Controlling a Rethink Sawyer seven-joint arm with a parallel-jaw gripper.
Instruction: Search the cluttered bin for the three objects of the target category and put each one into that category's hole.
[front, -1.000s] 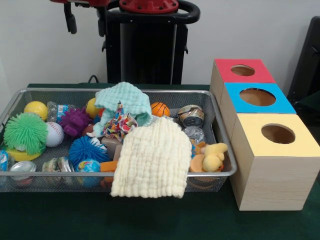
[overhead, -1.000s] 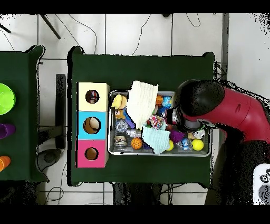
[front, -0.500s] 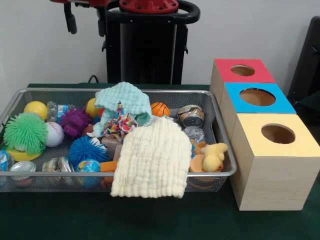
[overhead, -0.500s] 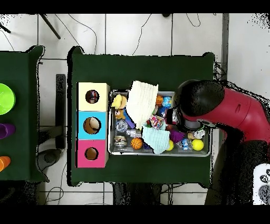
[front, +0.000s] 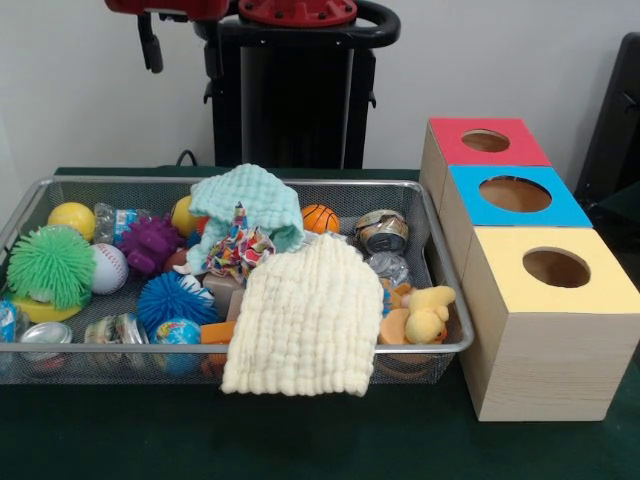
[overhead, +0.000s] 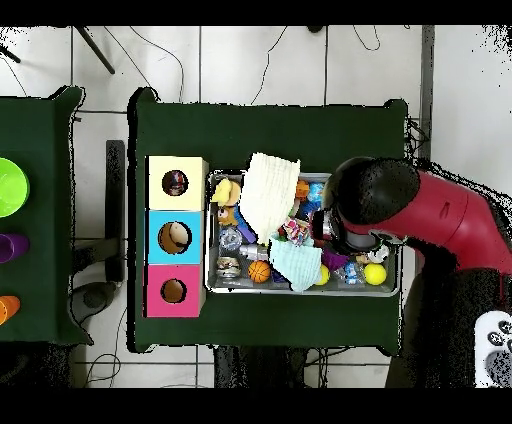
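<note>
- Jaws were open: in the front view the gripper's two fingers hung wide apart at the top edge, high above the bin.
- Front view: one printed fabric piece lay mid-bin, up against the mint cloth and touching the cream cloth, which draped over the near rim. A grab there would likely catch a cloth too. The other two pieces were hidden, probably buried.
- Front view: the yellow box's hole stood well apart from the piece, beyond the bin's end, so a loose pinch might shed it on the way.
- Overhead view: the arm covered one end of the bin, away from the boxes; the piece showed beside it. Clutter under the arm was unseen, so a descent risked striking toys.
</note>
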